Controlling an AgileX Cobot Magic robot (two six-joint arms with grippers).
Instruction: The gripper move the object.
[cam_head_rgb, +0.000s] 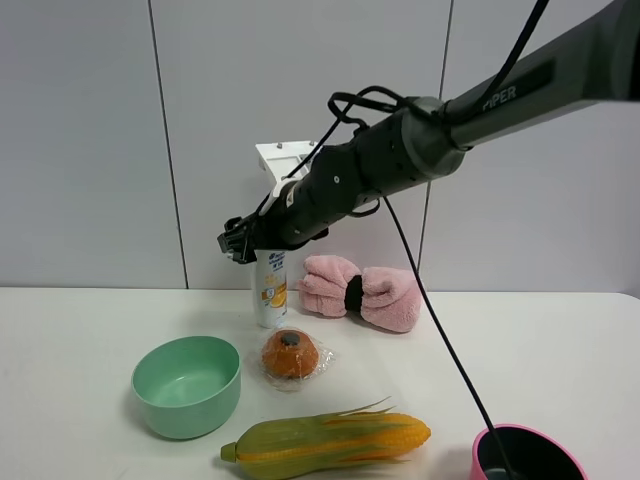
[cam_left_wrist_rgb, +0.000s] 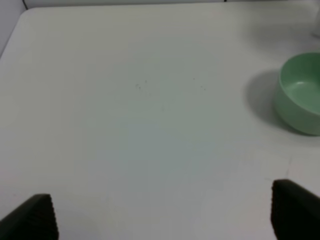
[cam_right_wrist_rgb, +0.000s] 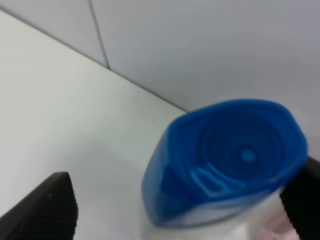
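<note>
Standing upright in the high view, the shampoo bottle (cam_head_rgb: 270, 290) sits centre frame on the worktop (cam_head_rgb: 560, 340), long axis vertical, cap hidden behind the right gripper (cam_head_rgb: 236, 243). Right wrist view: blue cap (cam_right_wrist_rgb: 227, 160) points at the lens, fingers (cam_right_wrist_rgb: 47, 210) spread, one clear of it. Left wrist view: left gripper (cam_left_wrist_rgb: 162, 215) wide open, holding nothing, green bowl (cam_left_wrist_rgb: 300, 95) at right edge.

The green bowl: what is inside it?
The green bowl looks empty: only its bare inner wall and bottom show from the high camera. The part just behind the near rim is hidden.
</note>
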